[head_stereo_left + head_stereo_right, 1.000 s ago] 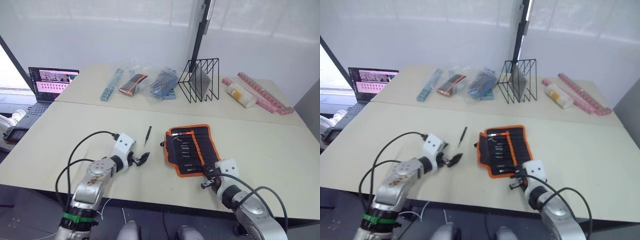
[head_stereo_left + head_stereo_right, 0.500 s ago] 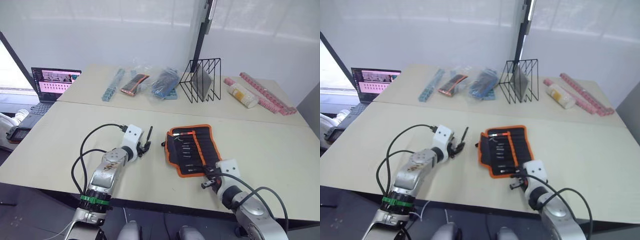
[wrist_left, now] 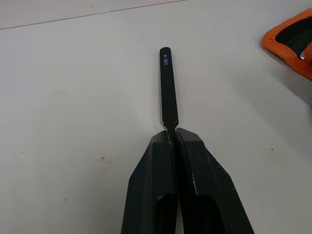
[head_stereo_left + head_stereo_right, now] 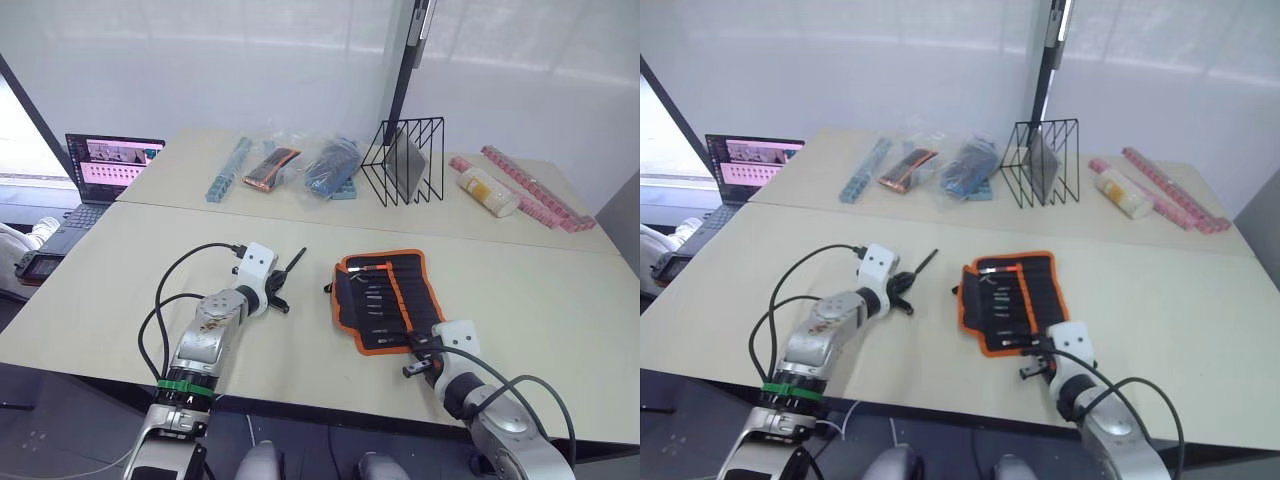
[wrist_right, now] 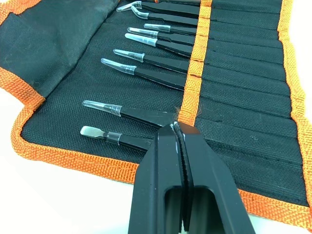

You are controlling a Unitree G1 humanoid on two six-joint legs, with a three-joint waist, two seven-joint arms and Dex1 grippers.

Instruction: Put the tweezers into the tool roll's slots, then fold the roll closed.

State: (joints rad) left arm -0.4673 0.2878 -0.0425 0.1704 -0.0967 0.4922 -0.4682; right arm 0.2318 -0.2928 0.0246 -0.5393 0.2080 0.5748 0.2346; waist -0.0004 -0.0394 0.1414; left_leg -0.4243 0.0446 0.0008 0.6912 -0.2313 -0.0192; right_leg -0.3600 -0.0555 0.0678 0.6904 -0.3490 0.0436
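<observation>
The roll point(image 4: 385, 298) lies open on the table point(image 4: 560, 290) with tweezers point(image 5: 146, 61) in its slots point(image 5: 234, 87) — the right gripper point(image 5: 176, 127) pressed shut over its near edge, the left gripper point(image 3: 171, 132) left of it, clamping one tweezer point(image 3: 167, 87).

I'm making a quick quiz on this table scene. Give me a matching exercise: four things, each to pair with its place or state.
1. loose tweezers
2. tool roll
3. laptop
4. wire rack

A. open flat on the near table
B. far left table edge
C. pinched in the left pincer
D. far table, behind the roll

Pairs: 1-C, 2-A, 3-B, 4-D
</observation>
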